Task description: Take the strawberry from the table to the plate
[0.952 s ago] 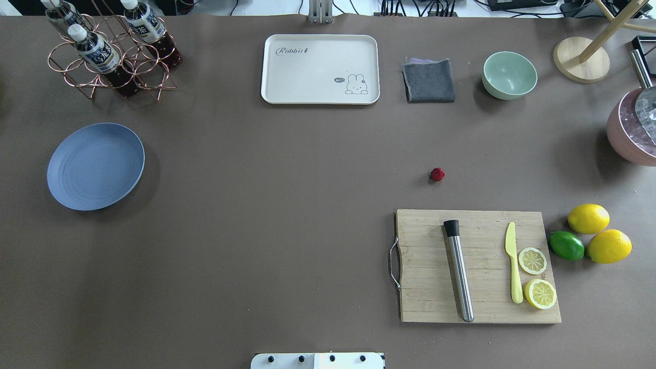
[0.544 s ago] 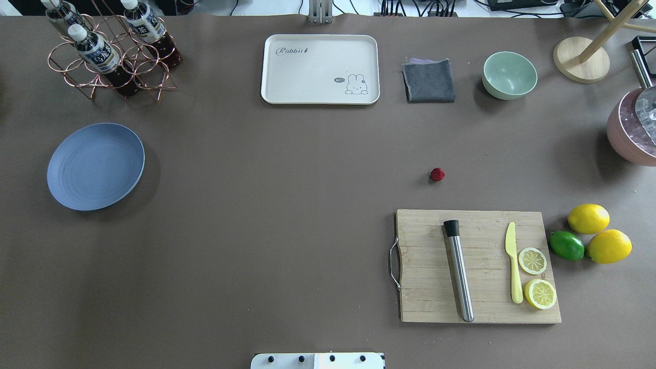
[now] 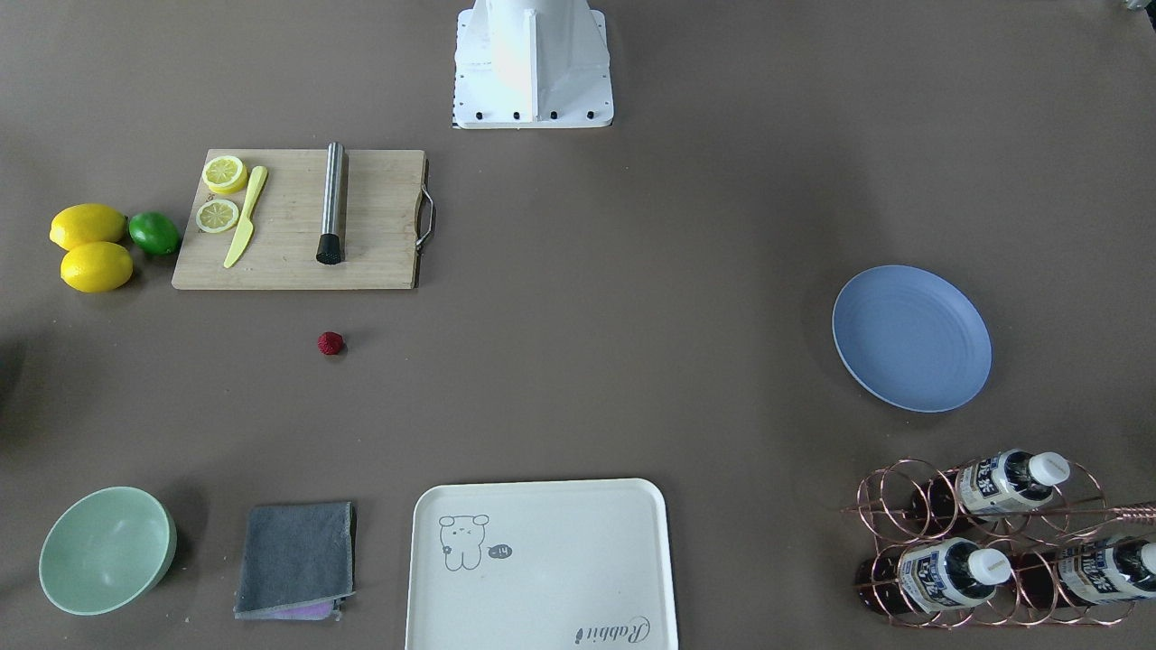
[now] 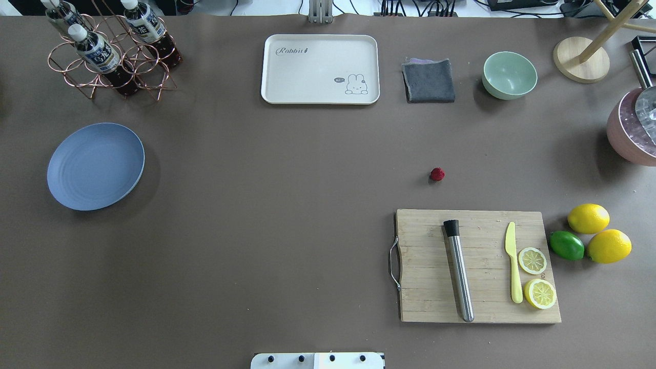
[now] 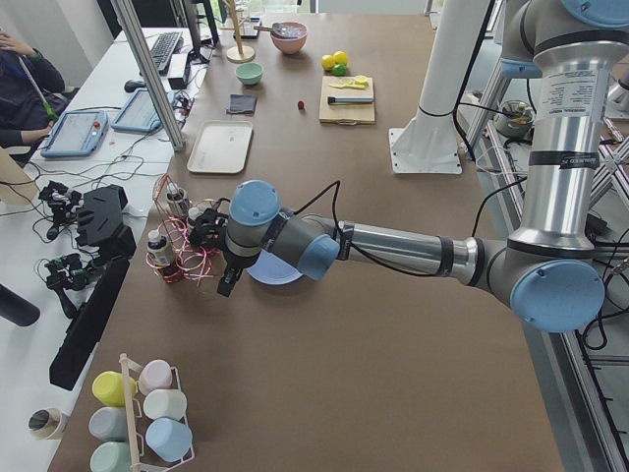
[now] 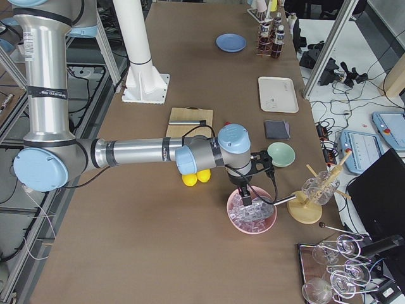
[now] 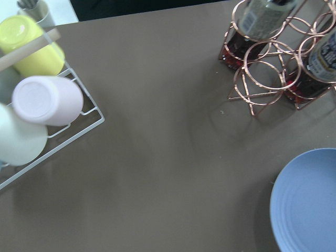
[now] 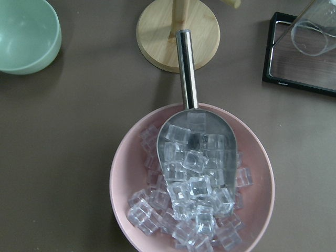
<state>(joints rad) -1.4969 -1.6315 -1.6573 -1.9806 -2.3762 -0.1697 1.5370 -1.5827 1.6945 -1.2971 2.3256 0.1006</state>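
Note:
The strawberry is a tiny dark-red berry alone on the brown table, just beyond the cutting board. Far off at the table's left lies the blue plate, with nothing on it. My left gripper shows only in the exterior left view, hanging beside the plate near the bottle rack; it is open. My right gripper shows only in the exterior right view, over the pink ice bowl; it is open too.
A wooden cutting board holds a steel muddler, a yellow knife and lemon slices. Lemons and a lime sit to its right. A cream tray, grey cloth, green bowl, bottle rack and ice bowl line the edges.

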